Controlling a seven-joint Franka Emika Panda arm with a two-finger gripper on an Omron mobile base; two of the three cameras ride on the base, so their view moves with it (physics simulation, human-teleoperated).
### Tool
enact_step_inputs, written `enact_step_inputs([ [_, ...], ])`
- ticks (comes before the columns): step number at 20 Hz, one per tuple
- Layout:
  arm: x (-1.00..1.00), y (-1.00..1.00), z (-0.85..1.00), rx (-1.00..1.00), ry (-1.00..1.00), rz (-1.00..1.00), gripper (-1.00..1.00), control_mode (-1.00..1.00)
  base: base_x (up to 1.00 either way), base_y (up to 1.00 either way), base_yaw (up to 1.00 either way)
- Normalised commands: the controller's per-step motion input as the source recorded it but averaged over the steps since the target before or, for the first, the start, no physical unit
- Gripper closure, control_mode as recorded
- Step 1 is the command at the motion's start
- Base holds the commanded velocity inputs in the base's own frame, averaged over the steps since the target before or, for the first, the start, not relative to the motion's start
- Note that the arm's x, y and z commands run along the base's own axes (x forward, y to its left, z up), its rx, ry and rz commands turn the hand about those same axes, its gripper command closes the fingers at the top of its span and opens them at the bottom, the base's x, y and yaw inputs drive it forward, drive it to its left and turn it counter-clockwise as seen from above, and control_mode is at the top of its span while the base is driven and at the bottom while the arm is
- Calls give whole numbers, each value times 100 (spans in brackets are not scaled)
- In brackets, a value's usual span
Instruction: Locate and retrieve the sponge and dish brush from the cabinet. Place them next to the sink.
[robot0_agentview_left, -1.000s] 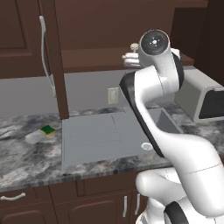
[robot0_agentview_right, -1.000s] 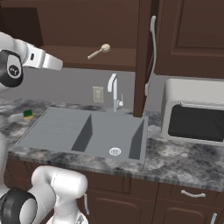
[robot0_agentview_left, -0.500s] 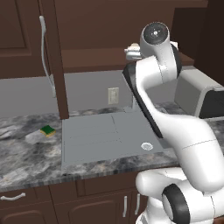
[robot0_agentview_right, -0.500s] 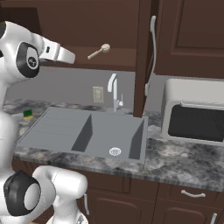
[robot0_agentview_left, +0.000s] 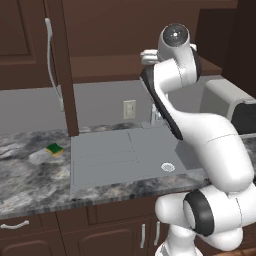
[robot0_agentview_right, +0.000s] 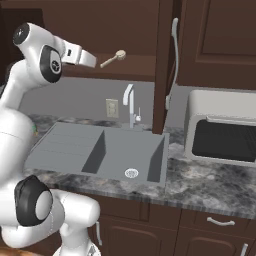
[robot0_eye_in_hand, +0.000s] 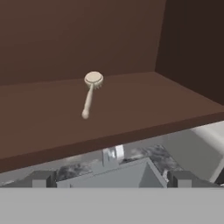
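Note:
The cream dish brush (robot0_eye_in_hand: 89, 94) lies alone on the brown shelf of the cabinet (robot0_eye_in_hand: 140, 105), round head toward the back. My gripper (robot0_eye_in_hand: 111, 179) is open and empty, level with the shelf's front edge and short of the brush. From the right base view the gripper (robot0_agentview_right: 94, 61) hovers just left of the dish brush (robot0_agentview_right: 114, 58). The yellow and green sponge (robot0_agentview_left: 55, 149) rests on the marbled counter, left of the sink (robot0_agentview_left: 100, 165). In the left base view my raised hand (robot0_agentview_left: 145, 56) is at the shelf's front.
The cabinet door stands open with its pale curved handle (robot0_agentview_right: 173, 55). A chrome faucet (robot0_agentview_right: 129, 104) rises behind the sink (robot0_agentview_right: 65, 150). A grey toaster oven (robot0_agentview_right: 220, 130) sits on the counter to the right. Lower drawers (robot0_agentview_left: 15, 225) lie below.
The arm has swung the hand up and to the right toward the shelf, closing on the dish brush. The jaws have stayed open. Brush and sponge have not moved.

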Motion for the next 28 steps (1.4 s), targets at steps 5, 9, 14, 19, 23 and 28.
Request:
enact_step_inputs([
  [5, 48, 5, -4, 0, 0, 4, -100, -100, 0, 0, 0],
  [9, 51, 2, -2, 0, 0, 4, -100, -100, 0, 0, 0],
  [14, 51, 0, -4, 0, 0, 1, -100, -100, 0, 0, 0],
  [19, 41, 0, -11, 0, 2, 0, -100, -100, 0, 0, 0],
  [23, 45, 0, -11, 0, 3, 0, -100, -100, 0, 0, 0],
  [28, 47, 0, -5, 0, 2, 0, -100, -100, 0, 0, 0],
])
